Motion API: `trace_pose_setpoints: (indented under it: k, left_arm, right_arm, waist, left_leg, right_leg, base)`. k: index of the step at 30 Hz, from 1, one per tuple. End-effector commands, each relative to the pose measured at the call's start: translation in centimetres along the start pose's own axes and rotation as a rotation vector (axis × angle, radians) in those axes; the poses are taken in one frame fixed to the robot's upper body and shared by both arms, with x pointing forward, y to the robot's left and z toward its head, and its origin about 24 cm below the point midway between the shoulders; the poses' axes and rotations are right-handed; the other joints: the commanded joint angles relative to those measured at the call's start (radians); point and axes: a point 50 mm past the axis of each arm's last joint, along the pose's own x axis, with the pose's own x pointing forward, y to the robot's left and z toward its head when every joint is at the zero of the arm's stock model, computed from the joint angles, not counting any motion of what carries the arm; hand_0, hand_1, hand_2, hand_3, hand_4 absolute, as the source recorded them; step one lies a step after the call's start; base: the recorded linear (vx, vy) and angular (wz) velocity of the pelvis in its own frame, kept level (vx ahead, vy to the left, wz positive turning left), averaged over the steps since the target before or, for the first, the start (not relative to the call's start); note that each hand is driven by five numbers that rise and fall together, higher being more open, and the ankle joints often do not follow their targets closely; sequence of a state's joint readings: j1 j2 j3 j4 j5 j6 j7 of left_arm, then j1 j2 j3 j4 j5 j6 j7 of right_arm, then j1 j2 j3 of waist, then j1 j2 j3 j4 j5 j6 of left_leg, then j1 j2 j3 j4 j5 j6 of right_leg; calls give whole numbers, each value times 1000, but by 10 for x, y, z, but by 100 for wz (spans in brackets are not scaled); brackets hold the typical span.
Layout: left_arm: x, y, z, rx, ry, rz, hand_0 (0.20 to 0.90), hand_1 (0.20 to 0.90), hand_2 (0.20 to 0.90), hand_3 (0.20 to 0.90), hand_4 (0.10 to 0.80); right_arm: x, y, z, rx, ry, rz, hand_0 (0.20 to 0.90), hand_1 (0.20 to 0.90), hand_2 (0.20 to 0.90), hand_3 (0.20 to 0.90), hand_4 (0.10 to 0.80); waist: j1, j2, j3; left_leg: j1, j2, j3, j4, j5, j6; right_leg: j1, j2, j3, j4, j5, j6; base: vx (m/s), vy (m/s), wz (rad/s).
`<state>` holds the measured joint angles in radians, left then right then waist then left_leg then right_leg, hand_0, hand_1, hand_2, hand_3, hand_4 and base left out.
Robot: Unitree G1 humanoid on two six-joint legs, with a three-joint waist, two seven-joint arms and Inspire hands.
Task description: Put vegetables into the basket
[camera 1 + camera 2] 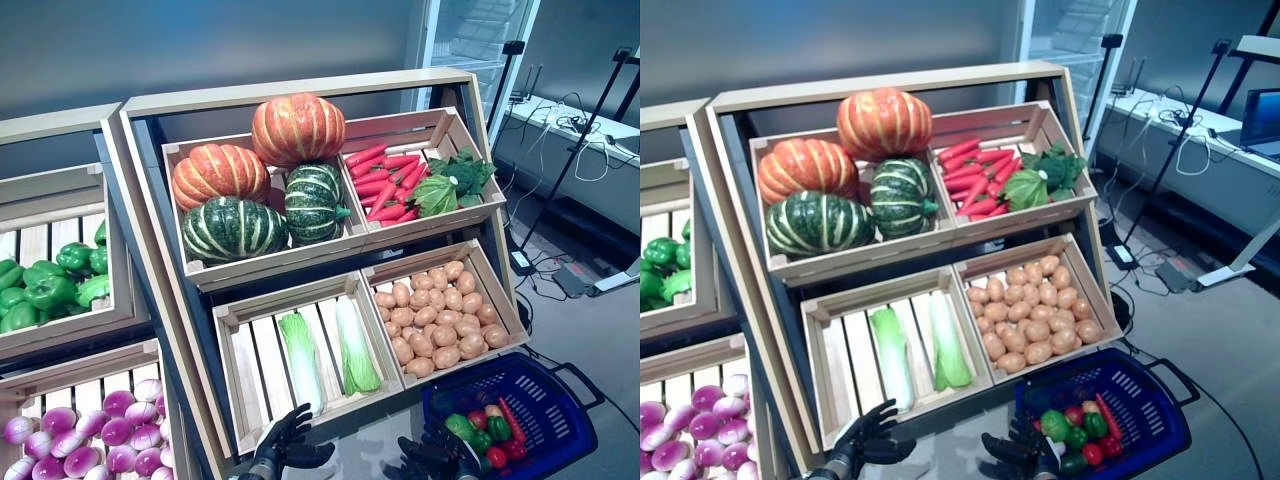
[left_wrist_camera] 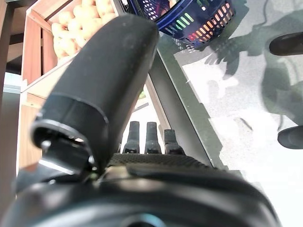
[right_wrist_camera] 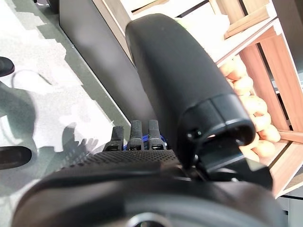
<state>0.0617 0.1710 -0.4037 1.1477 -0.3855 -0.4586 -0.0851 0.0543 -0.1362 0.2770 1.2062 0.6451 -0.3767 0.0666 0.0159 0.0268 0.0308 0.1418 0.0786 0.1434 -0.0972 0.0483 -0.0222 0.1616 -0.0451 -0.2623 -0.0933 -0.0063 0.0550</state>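
The blue plastic basket [image 1: 545, 400] stands on the floor at the lower right, in front of the stand. Green peppers [image 1: 462, 428], small red vegetables [image 1: 510, 450] and a red carrot lie in it. It also shows in the left wrist view [image 2: 199, 21]. My left hand [image 1: 283, 445] is low in front of the stand's lower crate, fingers relaxed and spread, holding nothing. My right hand [image 1: 432, 458] is just left of the basket's rim, fingers straight, empty. In each wrist view the thumb [image 2: 109, 71] stands out straight with the fingers [image 3: 136, 137] extended.
The wooden stand [image 1: 300, 100] with tilted crates rises right in front of me. A second stand [image 1: 60, 260] is to the left. A table [image 1: 570, 125] with cables and dark tripod legs stand at the far right. Grey floor lies between the hands.
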Motion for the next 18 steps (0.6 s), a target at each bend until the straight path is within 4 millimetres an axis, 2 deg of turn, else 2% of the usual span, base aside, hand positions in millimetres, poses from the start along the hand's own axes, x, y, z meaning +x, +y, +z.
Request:
trace_pose_setpoints:
  k: [1, 9, 14, 18]
  left_arm:
    - [23, -11, 43, 31, -146, -27, 900, 900, 900, 900, 800]
    - [23, -12, 49, 118, -183, -7, 900, 900, 900, 900, 800]
    - [25, -16, 46, 117, -148, -69, 900, 900, 900, 900, 800]
    - [24, -15, 50, 150, -182, -34, 900, 900, 900, 900, 800]
  right_arm:
    - [15, 20, 29, 86, -104, 55, 900, 900, 900, 900, 800]
    - [15, 20, 31, 93, -106, 55, 900, 900, 900, 900, 800]
    - [16, 21, 33, 96, -102, 66, 900, 900, 900, 900, 800]
    - [16, 22, 32, 100, -97, 76, 900, 900, 900, 900, 800]
  waist:
    - [6, -17, 23]
    - [6, -17, 31]
    - [4, -17, 33]
    - [1, -14, 36]
  left_leg:
    - [53, -84, 19, 10, -187, 58]
    - [51, -83, 20, 10, -186, 58]
    - [51, -83, 22, 10, -187, 58]
    - [51, -82, 23, 10, -187, 58]
  right_leg:
    - [29, 5, -25, 6, -81, -14]
    - [26, 5, -24, 6, -80, -13]
    - [25, 5, -21, 6, -80, -12]
    - [24, 5, -20, 6, -80, -12]
  base:
    - [0, 0, 0]
    - [0, 0, 0]
    - [0, 0, 0]
    - [0, 0, 0]
